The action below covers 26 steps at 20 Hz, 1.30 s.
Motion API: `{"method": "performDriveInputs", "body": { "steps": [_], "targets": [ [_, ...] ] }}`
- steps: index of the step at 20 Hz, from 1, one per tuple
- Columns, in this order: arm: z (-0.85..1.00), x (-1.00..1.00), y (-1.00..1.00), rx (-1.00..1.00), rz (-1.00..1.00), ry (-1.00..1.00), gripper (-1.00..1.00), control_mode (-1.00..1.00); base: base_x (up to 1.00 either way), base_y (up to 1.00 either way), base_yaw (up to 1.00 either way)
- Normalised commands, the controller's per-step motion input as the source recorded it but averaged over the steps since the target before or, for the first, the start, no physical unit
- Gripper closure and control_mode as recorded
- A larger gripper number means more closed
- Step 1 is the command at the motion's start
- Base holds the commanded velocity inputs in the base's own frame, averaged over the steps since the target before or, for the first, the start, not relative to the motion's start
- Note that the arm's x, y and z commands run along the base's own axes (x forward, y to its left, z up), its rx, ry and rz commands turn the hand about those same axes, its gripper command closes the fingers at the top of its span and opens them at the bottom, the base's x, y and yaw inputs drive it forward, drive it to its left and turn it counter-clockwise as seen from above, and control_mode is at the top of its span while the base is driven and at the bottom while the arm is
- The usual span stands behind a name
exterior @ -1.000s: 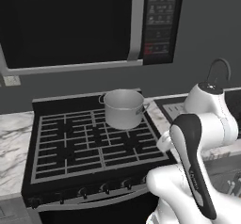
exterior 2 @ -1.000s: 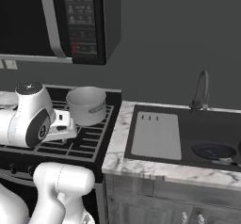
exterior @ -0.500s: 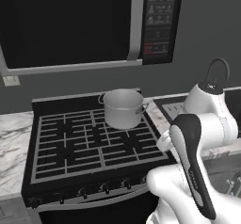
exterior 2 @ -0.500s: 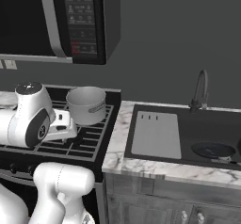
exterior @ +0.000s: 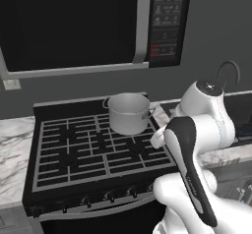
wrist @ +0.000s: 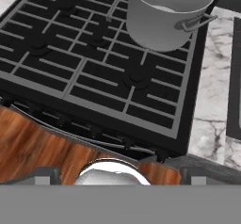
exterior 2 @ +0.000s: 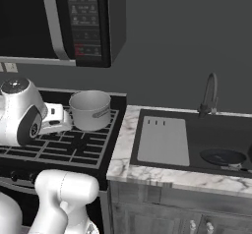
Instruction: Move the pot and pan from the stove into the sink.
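The silvery pot (exterior: 129, 112) (exterior 2: 90, 110) (wrist: 167, 13) stands upright on the back right burner of the black stove (exterior: 93, 154) (exterior 2: 59, 147) (wrist: 89, 63). The dark pan (exterior 2: 222, 157) lies in the basin of the sink (exterior 2: 197, 130), right of the grey drainboard (exterior 2: 163, 140). My gripper (exterior 2: 58, 120) (exterior: 157, 138) (wrist: 120, 177) hangs over the stove's right front, just short of the pot and apart from it. Its fingertips (wrist: 44, 175) stand wide apart, open, with nothing held between them.
A microwave (exterior: 88, 21) (exterior 2: 74, 21) hangs low above the stove. A marble counter (exterior 2: 125, 154) (wrist: 212, 77) separates stove and sink. The arched faucet (exterior 2: 210, 93) (exterior: 227, 73) rises behind the basin. Wooden floor (wrist: 37, 148) lies below the stove's front knobs.
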Motion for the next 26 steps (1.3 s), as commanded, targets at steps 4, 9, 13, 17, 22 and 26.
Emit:
{"method": "performDriveInputs", "body": {
  "steps": [4,9,13,17,22,26],
  "targets": [
    [0.34,-0.01,0.12,0.00,0.05,-0.16,-1.00,-1.00,0.00,0.00,0.00],
    [0.26,-0.13,0.00,0.00,0.12,-0.18,-1.00,-1.00,0.00,0.00,0.00],
    [0.09,0.08,0.01,0.00,0.11,-0.14,-1.00,-1.00,0.00,0.00,0.00],
    [0.01,0.36,0.07,0.00,0.09,-0.08,-1.00,-1.00,0.00,0.00,0.00],
    [0.00,0.42,0.08,-0.02,0.07,-0.01,-1.00,-1.00,0.00,0.00,0.00],
    [0.00,0.47,0.07,-0.01,0.02,0.00,-1.00,-1.00,0.00,0.00,0.00]
  ]
}}
